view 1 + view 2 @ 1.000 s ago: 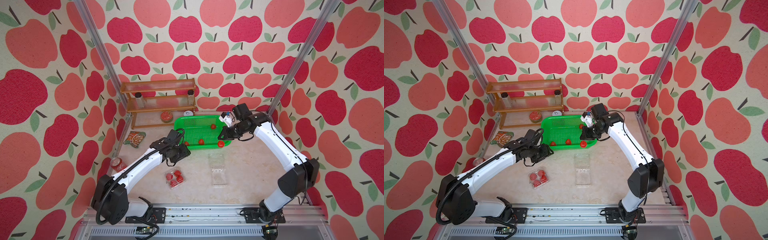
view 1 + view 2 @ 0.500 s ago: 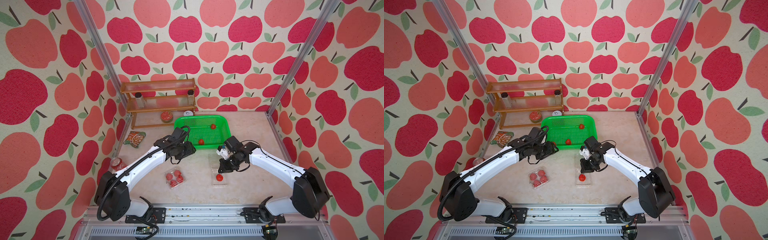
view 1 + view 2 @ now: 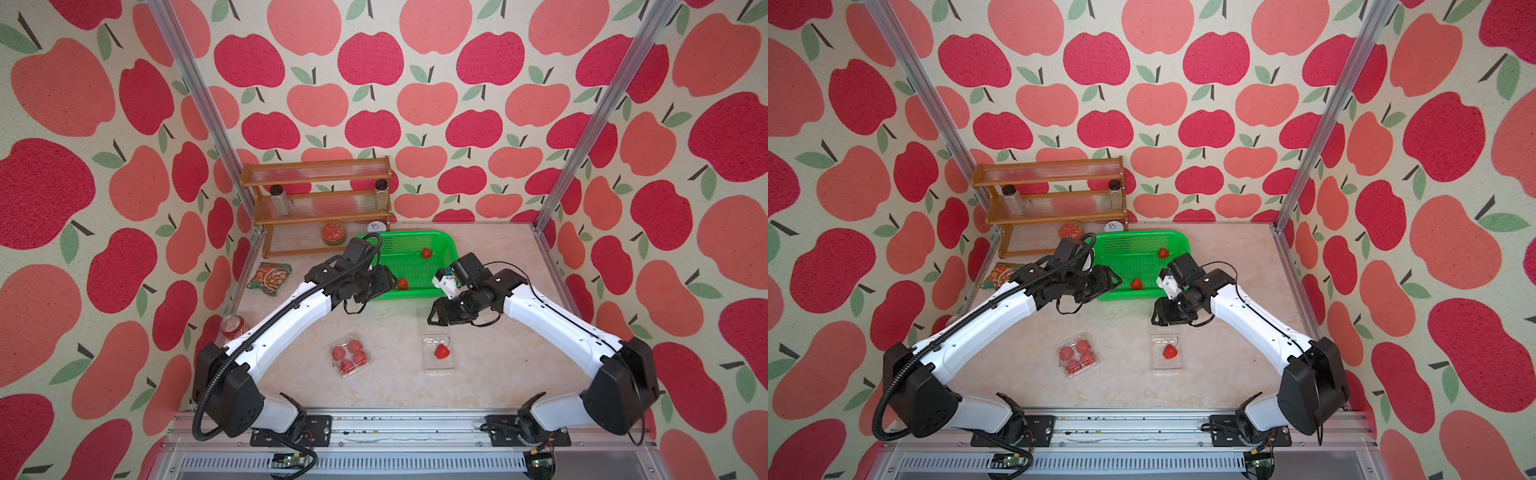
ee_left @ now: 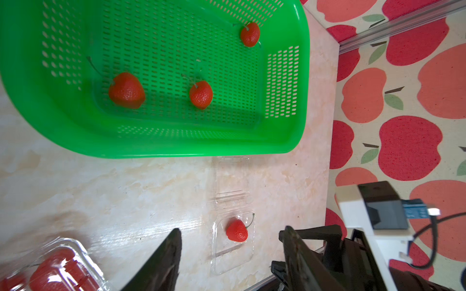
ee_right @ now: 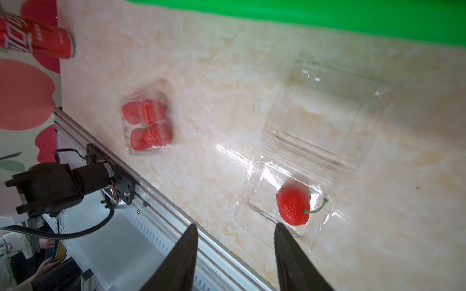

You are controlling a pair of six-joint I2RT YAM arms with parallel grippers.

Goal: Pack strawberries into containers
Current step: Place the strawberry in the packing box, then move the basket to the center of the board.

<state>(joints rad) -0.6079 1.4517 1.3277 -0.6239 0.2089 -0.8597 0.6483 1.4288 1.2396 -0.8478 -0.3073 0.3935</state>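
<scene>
The open box [image 3: 432, 364] is thin, clear, shiny plastic, square, with its lid lying flat. One bumpy red strawberry [image 3: 441, 351] with a thin curly green stem sits inside. The right gripper [image 5: 234, 225] hangs near it. Its black pointy fingers are wide apart, hold nothing and do not touch the berry. The left gripper [image 3: 390, 279] is wide and empty too, by the edge of the green basket [image 4: 176, 146] full of little holes. Three strawberries [image 4: 201, 94] lie in there. A shut box [image 3: 350, 358] holds four.

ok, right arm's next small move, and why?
Probably swing the right gripper over to the green basket and pick there: its jaws stand open and empty, the open clamshell holds only one strawberry, and three strawberries lie in the basket.
</scene>
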